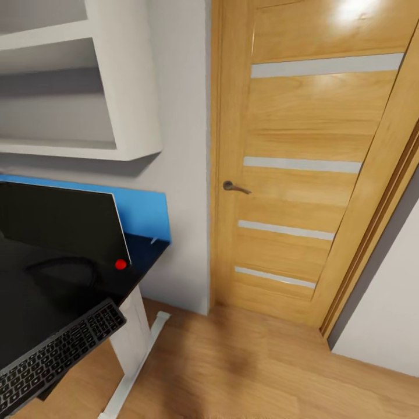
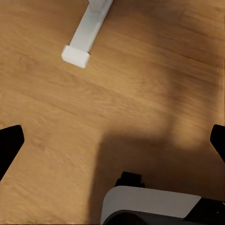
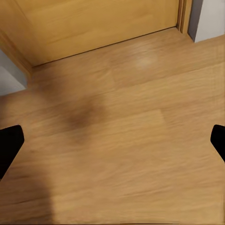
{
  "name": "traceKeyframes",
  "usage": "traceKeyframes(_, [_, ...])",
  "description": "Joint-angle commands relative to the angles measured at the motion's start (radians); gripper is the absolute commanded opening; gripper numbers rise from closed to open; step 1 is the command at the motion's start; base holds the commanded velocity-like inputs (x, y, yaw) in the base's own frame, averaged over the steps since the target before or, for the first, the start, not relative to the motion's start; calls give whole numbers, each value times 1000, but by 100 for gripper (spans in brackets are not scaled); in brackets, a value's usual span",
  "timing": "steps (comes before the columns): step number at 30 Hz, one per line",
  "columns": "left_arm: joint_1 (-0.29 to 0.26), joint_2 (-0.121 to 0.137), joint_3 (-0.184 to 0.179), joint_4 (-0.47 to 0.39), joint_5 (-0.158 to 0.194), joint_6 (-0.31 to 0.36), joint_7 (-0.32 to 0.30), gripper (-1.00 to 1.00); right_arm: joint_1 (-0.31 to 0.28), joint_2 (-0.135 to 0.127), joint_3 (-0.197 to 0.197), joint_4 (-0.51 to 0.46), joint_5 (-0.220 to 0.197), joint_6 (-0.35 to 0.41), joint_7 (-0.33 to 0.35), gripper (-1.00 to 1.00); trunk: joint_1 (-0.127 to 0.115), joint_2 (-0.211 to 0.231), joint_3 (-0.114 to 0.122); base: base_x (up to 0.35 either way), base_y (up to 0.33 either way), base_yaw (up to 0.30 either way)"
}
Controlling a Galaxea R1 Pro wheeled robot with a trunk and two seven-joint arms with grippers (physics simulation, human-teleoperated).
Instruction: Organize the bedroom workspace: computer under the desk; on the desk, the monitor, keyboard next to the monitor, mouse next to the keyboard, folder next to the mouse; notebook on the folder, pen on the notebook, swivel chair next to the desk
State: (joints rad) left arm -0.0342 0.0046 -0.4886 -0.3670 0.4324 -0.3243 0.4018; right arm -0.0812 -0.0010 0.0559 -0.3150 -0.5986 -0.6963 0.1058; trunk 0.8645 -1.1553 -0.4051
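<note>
A wooden door with pale horizontal strips and a grey lever handle faces us above a wood plank floor, with white wall shelves up to its left. We see the counter, dark-topped with a blue back panel, at the left. The monitor stands on it near its right edge (a red dot glows at the screen's lower corner), and the keyboard lies tilted at the front edge, overhanging it. The left pincer hangs released over the floor near the counter's white foot. The right pincer is also spread wide, above bare floor before the door.
</note>
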Motion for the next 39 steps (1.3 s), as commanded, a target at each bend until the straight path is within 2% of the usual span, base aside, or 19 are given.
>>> traceKeyframes(1, [-1, 1, -8, 0, 7, -4, 6, 100, 0, -1, 5, 1, -10, -6, 5, 100, 0, -1, -1, -251, -59, 285])
traceKeyframes(15, [-1, 3, -7, 0, 30, -5, 6, 100, -1, -1, 7, 2, -9, -31, 5, 100, 0, -1, -1, -42, -7, 285])
traceKeyframes(28, [-1, 4, -7, 0, 32, -5, 6, 100, 0, 0, 7, 2, -7, -31, 5, 100, 0, -1, -1, 0, 0, 285])
traceKeyframes(33, [-1, 4, -7, 0, 32, -5, 6, 100, 0, 1, 7, 2, 15, -31, 5, 100, 0, -1, -1, 0, 0, 285])
traceKeyframes(39, [-1, 4, -7, 0, 33, -5, 6, 100, 0, 1, 7, 3, 20, -31, 5, 100, 0, -1, -1, 0, 0, 286])
